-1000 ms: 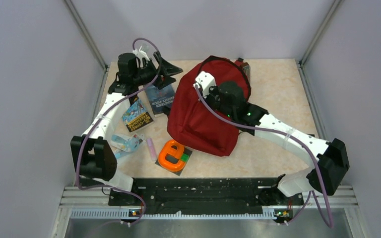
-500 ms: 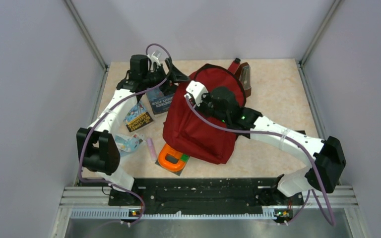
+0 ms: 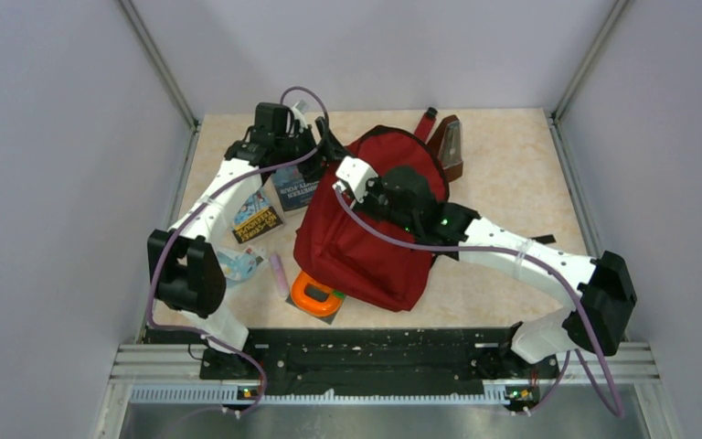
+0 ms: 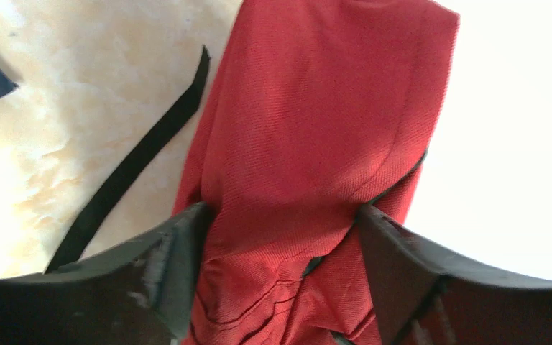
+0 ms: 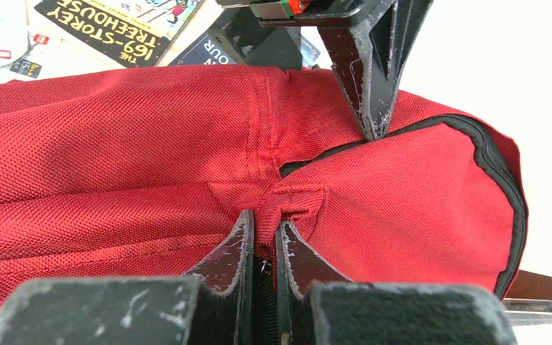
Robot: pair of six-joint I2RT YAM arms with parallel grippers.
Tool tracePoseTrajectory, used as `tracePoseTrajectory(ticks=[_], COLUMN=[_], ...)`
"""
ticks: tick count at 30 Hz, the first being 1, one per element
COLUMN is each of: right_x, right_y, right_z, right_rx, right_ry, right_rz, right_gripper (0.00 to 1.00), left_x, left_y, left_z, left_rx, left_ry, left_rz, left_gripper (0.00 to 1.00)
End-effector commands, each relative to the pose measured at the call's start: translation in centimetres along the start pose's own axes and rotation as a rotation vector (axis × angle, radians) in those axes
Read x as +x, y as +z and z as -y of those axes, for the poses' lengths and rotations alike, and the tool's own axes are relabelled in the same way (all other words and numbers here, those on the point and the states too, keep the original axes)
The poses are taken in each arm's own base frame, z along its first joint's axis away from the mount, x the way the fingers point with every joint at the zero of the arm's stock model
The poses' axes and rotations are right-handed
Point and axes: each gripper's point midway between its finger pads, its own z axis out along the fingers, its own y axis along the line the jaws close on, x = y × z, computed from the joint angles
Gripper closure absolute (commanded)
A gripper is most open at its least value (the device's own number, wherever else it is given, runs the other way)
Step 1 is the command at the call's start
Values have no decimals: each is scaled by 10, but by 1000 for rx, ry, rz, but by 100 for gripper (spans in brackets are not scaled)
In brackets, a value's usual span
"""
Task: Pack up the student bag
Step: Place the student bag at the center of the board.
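The student bag (image 3: 366, 240), dark red with black zippers, lies in the middle of the table. My right gripper (image 3: 372, 185) is over its upper left part. In the right wrist view the gripper (image 5: 264, 223) is shut on a small fold of the bag's red fabric (image 5: 115, 158) beside a zipper. My left gripper (image 3: 329, 146) is at the bag's top left corner. In the left wrist view it (image 4: 284, 237) is open, with the bag's fabric (image 4: 316, 129) bulging between its spread fingers (image 4: 180, 248). One left fingertip (image 5: 370, 79) shows in the right wrist view, touching the bag.
A brown metronome (image 3: 448, 146) stands behind the bag. Two books (image 3: 256, 218) (image 3: 294, 187) lie to its left, with a pink tube (image 3: 279, 273) and a pale blue packet (image 3: 236, 263). An orange item (image 3: 315, 294) lies partly under the bag's front edge. A black strap (image 4: 129, 172) trails on the table.
The bag has been dragged left and now covers part of the orange item. My left gripper has moved right to the bag's top corner. The right gripper moved left with the bag.
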Motion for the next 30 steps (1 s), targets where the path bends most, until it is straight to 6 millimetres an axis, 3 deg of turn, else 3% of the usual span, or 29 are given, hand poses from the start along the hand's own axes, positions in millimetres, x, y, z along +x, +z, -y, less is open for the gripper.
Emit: tracePoseTrajectory(ticks=[1, 5, 9, 12, 13, 14, 20, 24, 30], right_x=[-51, -53, -51, -48, -45, -41, -23, -7, 28], right_y=[-12, -12, -20, -26, -27, -28, -35, -50, -56], right_z=[11, 21, 48, 59, 63, 68, 103, 147, 168], right_rx=[36, 101, 251, 316, 343, 375, 372, 418, 346], right_ry=[6, 28, 57, 72, 89, 102, 252, 351, 444], right_rz=[169, 183, 174, 165, 155, 143, 121, 129, 75], right_gripper=[100, 100, 99, 33, 21, 17, 13, 12, 10], left_x=[3, 6, 0, 0, 2, 4, 17, 16, 10], left_y=[2, -2, -13, -24, -27, -30, -43, -44, -42], left_z=[16, 32, 38, 46, 48, 47, 48, 47, 43], left_rx=[98, 203, 209, 248, 257, 252, 291, 282, 253], left_ry=[8, 1, 91, 203, 244, 276, 377, 392, 385], left_rz=[-16, -20, 45, 65, 59, 54, 18, 27, 55], left_gripper=[27, 65, 100, 100, 100, 100, 100, 100, 100])
